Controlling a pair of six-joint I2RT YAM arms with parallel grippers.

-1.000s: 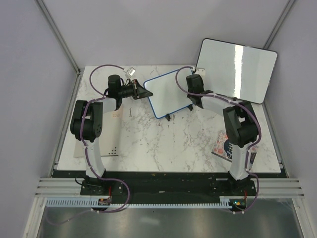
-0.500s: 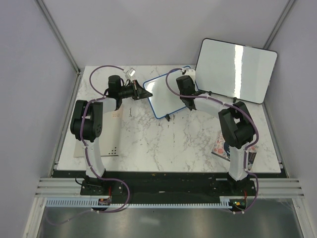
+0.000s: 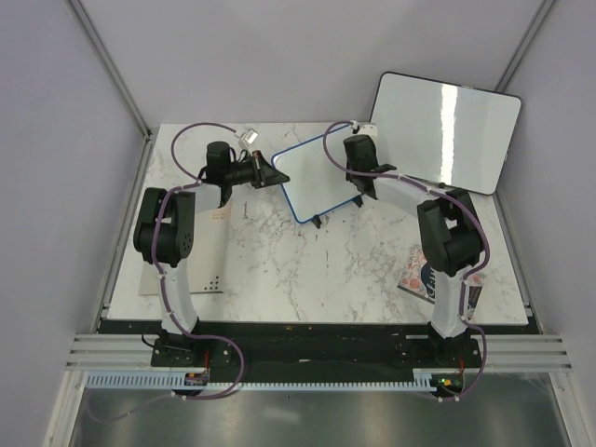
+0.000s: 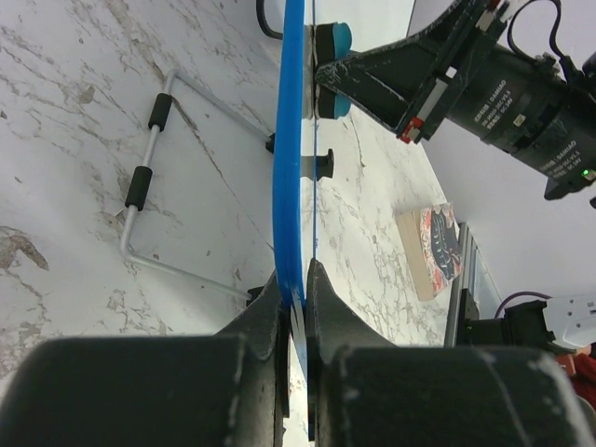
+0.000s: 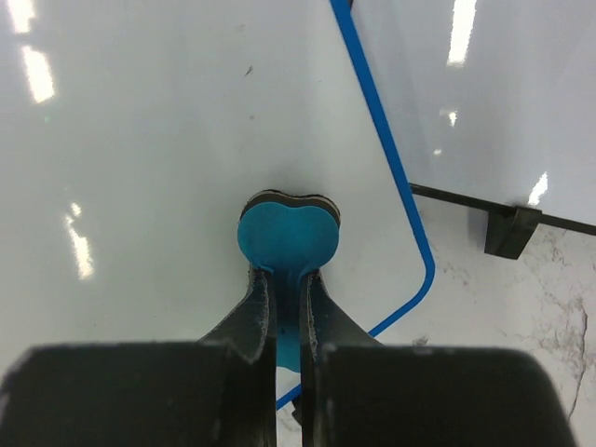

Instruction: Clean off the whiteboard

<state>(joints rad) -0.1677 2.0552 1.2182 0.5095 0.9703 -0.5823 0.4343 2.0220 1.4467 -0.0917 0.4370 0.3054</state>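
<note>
Small white rectangular board with blue rounded frame (image 3: pixel 315 179) stands tilted on marble table (image 3: pixel 279 270), toward 12 o'clock from table centre. Left gripper (image 4: pixel 295 284) pinched tight on frame edge at board's 9 o'clock; board seen edge-on there, face unreadable. Right gripper (image 5: pixel 287 279) narrow, clamping blue heart-shaped eraser (image 5: pixel 289 233) against white surface; pad underneath mostly hidden. Top view: right fingertips hidden under wrist.

No legible txt anywhere: white print on my right arm's wrist housing (image 4: pixel 507 88) is too small/blurry to read, same w/ the booklet cover (image 4: pixel 434 248).
</note>
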